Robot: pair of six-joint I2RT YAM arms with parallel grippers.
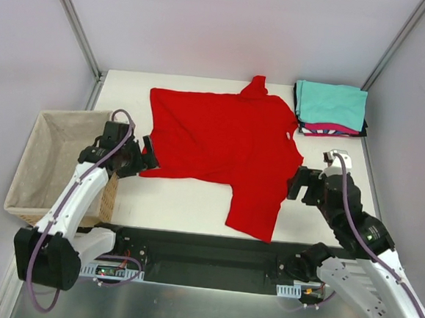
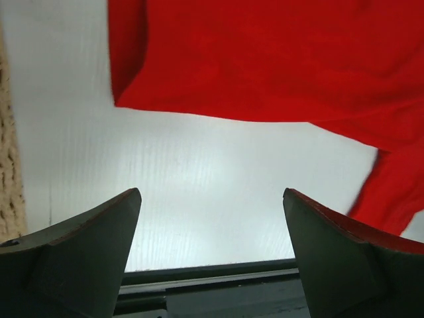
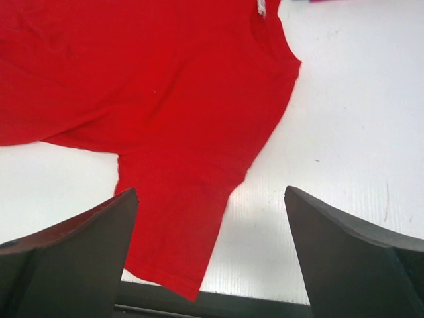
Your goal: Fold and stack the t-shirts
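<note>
The wicker basket [image 1: 50, 162] stands against the left edge of the bench [image 1: 180, 201]. Its inside shows the beige lining [image 1: 55, 147], and none of the shirts lies in it.

The red t-shirt [image 1: 228, 149] lies spread open across the middle of the bench, hem toward the left edge and collar toward the right. One sleeve reaches down to the near edge and the other is bunched at the far edge.

In the far right corner sits a stack of folded shirts: a teal t-shirt [image 1: 332, 104] on top, a magenta-pink one [image 1: 325, 128] beneath it, and a black one [image 1: 299, 110] showing at the stack's side.

The left claw [image 1: 148, 156] is released, its jaws wide over bare bench just beside the hem. The right claw [image 1: 297, 184] is also released, jaws spread near the collar side, gripping nothing.
</note>
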